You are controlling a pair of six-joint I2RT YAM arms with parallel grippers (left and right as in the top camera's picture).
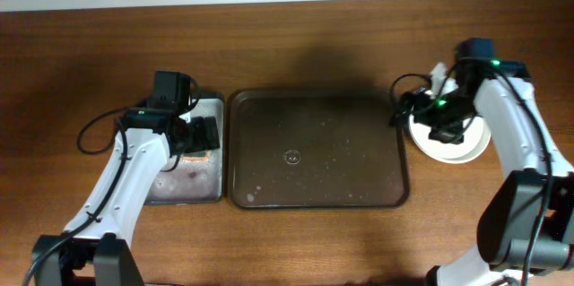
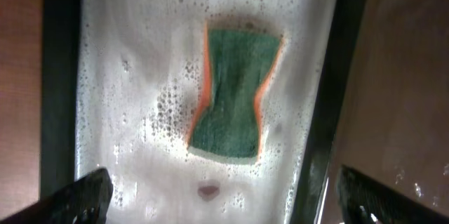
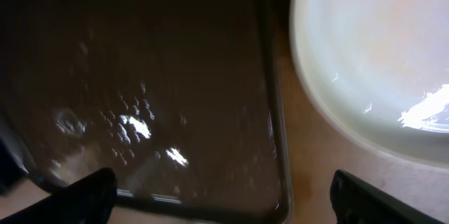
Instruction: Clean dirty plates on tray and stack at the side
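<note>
The dark brown tray [image 1: 318, 147] lies mid-table with no plates on it, only wet specks; its corner also shows in the right wrist view [image 3: 140, 112]. The white plates [image 1: 453, 147] sit stacked on the table right of the tray, partly under my right arm; a clean pale plate shows in the right wrist view [image 3: 379, 55]. My right gripper [image 3: 221, 199] is open and empty above the tray's right edge. My left gripper [image 2: 224, 196] is open and empty above the green and orange sponge [image 2: 231, 94].
A grey metal tray [image 1: 188, 178] with soapy water and a small red spot [image 2: 208, 192] stands left of the brown tray and holds the sponge. Black cables loop beside both arms. Bare wooden table lies in front and behind.
</note>
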